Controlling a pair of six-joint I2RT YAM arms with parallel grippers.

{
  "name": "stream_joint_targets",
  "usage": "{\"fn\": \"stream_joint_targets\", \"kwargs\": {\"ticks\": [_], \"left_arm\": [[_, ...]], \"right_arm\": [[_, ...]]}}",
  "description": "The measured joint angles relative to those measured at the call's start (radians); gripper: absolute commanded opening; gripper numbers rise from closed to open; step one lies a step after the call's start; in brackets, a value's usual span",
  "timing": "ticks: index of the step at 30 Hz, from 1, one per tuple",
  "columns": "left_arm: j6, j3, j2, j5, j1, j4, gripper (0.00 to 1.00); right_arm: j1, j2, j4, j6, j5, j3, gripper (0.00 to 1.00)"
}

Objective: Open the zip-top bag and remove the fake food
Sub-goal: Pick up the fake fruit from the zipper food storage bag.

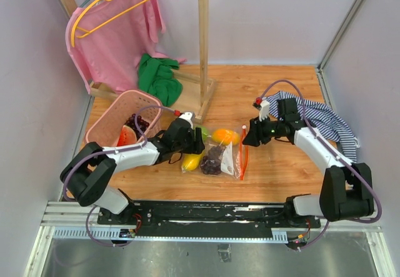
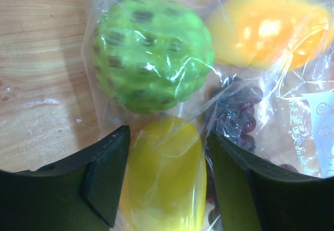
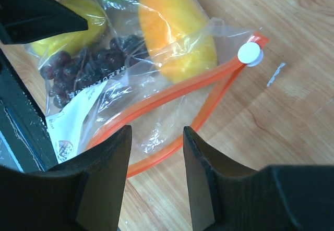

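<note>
The zip-top bag (image 1: 224, 157) lies on the wooden table, its red-orange zip strip (image 3: 172, 98) parted into an open loop with a white slider (image 3: 249, 53) at one end. Inside are a yellow fruit (image 2: 164, 179), a green leafy ball (image 2: 151, 53), an orange fruit (image 2: 266, 30) and a purple grape bunch (image 2: 237, 116). My left gripper (image 2: 166, 137) is open, with its jaws on either side of the yellow fruit through the plastic; in the top view it (image 1: 190, 146) is at the bag's left end. My right gripper (image 3: 156, 132) is open and empty over the bag's mouth (image 1: 248, 138).
A pink basket (image 1: 106, 124) at the left holds a red watermelon slice (image 1: 127, 137) and dark grapes (image 1: 137, 124). A striped cloth (image 1: 322, 117) lies under the right arm. A green cloth (image 1: 159, 77) and a wooden rack (image 1: 203, 45) with a pink garment stand at the back.
</note>
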Motion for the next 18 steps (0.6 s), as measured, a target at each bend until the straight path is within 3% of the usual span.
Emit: {"fn": "stream_joint_targets", "kwargs": {"ticks": [9,15,18], "left_arm": [[0.038,0.023,-0.035,0.054,0.003,-0.053,0.72],[0.045,0.024,-0.155,0.070,0.003,-0.073,0.53],[0.046,0.069,-0.146,0.101,0.004,-0.061,0.51]], "right_arm": [[0.000,0.115,-0.012,0.005,0.014,0.025,0.38],[0.000,0.172,-0.007,0.022,-0.026,0.058,0.32],[0.000,0.205,0.011,0.043,-0.053,0.066,0.31]]}}
